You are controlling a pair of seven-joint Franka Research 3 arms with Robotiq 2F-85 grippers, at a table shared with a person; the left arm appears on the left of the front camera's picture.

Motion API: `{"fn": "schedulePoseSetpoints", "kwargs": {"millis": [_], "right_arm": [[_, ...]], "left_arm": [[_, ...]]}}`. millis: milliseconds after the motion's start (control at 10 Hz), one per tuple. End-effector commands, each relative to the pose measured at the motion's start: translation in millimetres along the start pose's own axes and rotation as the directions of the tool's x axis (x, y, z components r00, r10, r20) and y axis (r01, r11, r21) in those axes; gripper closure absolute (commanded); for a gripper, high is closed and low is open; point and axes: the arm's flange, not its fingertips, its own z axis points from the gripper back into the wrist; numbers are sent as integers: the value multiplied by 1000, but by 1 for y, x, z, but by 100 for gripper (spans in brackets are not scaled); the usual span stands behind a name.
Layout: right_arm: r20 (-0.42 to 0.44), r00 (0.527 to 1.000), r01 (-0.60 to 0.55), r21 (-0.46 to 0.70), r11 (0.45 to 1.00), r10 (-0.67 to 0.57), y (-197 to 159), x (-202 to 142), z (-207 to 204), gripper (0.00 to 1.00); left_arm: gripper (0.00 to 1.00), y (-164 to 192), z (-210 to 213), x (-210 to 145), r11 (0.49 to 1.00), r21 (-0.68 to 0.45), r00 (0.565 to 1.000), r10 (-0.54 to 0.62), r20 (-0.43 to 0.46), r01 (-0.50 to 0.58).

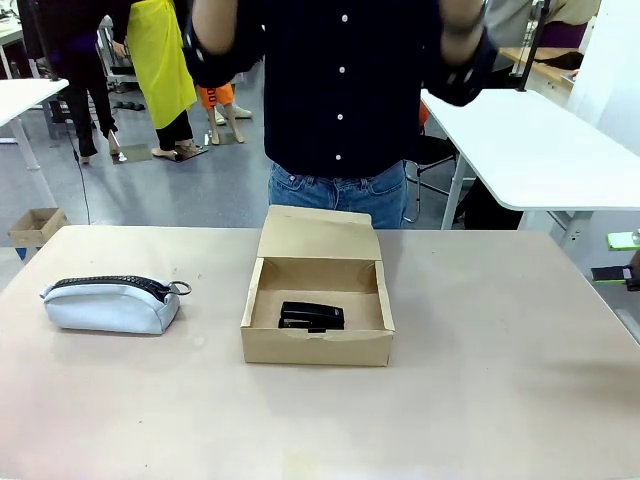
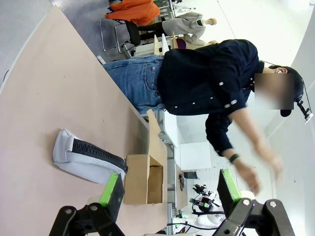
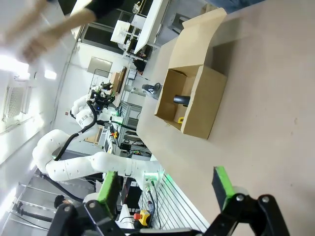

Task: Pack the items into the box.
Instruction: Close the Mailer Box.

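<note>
1. Front view: a brown cardboard box [image 1: 317, 345] sits at the centre of the bench [image 1: 500, 380], its lid flap open and tilted back toward the far edge. A small black stapler [image 1: 311, 316] lies on the floor of the box, near the front wall. A light grey zippered pouch [image 1: 110, 303] rests on the bench at the left of the frame, well apart from the box. A person [image 1: 340, 90] in a dark shirt and jeans stands behind the bench with both arms raised.
2. Left wrist view: the left gripper [image 2: 170, 189] has its fingers spread wide with nothing between them. The pouch and the box appear beyond it, above the bench.
3. Right wrist view: the right gripper [image 3: 165, 186] also has its fingers spread wide and holds nothing. The box is in the upper middle of the frame with the stapler inside, and next to it a yellow sliver [image 3: 180, 119], too small to identify.
</note>
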Motion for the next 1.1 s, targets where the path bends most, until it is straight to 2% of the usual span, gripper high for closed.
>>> {"fn": "schedulePoseSetpoints", "kwargs": {"millis": [0, 1000], "right_arm": [[1, 1000, 11, 5, 1000, -11, 3, 0, 1, 0], [0, 1000, 0, 0, 1000, 0, 0, 0, 0, 0]], "left_arm": [[0, -1, 0, 1, 1000, -22, 1000, -17, 12, 17], [0, 0, 0, 0, 1000, 0, 1000, 0, 0, 0]]}}
